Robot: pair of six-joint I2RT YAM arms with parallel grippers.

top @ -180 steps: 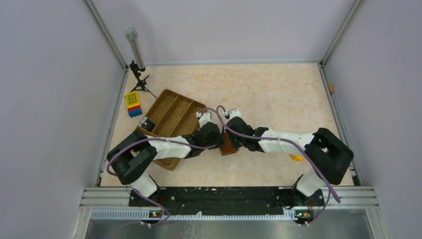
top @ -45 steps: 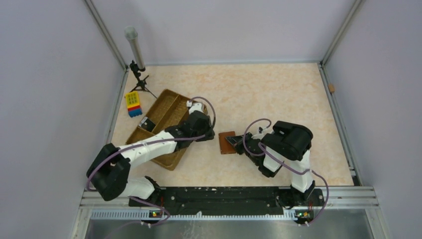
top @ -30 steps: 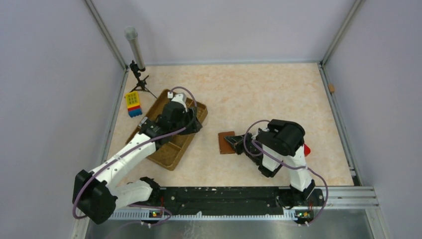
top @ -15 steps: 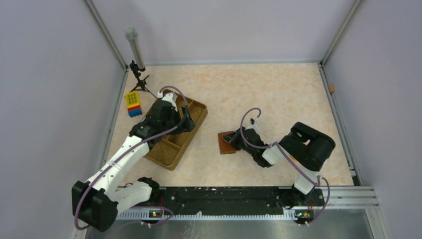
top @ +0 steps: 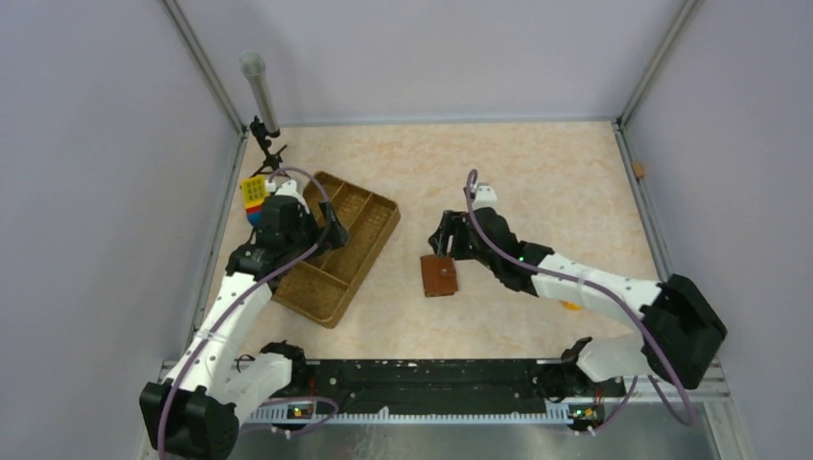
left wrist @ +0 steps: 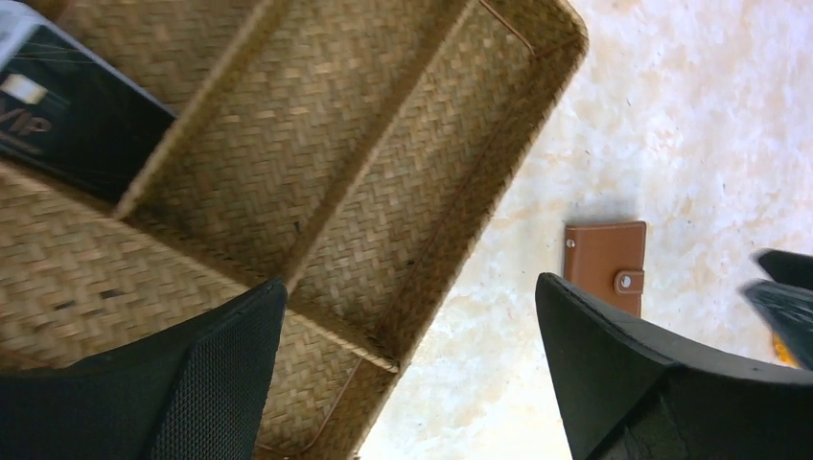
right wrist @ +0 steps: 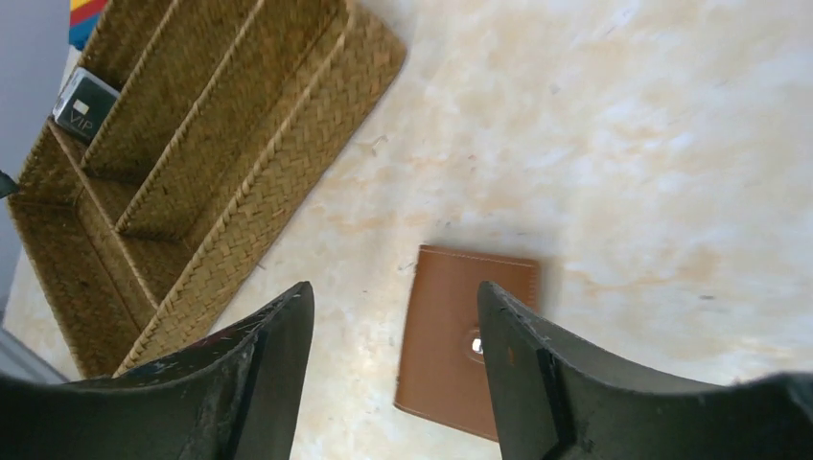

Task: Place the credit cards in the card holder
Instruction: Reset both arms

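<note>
The small, flat brown leather-like card holder (right wrist: 465, 335) lies on the pale marbled worktop (top: 518, 182) near its middle, just right of the large brown woven compartmented tray (top: 357, 213). Its flap looks snapped shut. The right end effector (right wrist: 395, 292) hovers above it with fingers apart and nothing between them, not touching it as far as can be told. The left end effector (left wrist: 407, 287) hangs over the tray, spread wide and empty.

The only dark glossy rectangular credit card (left wrist: 67, 115) in sight, printed VIP, lies flat in a compartment on the tray's side nearest the worktop's left edge.

The likely trouble starts with that card. It is thin and lies flat on rough weave close to a divider, so the fingers may scrape past it, catch the weave or drag the light tray. The closed snap is the second hazard, because a card pushed at a shut holder would only bend or skid. With nothing pinning it, the holder would probably slide across the smooth worktop under any sideways push. Whether cards already sit inside cannot be told.
</note>
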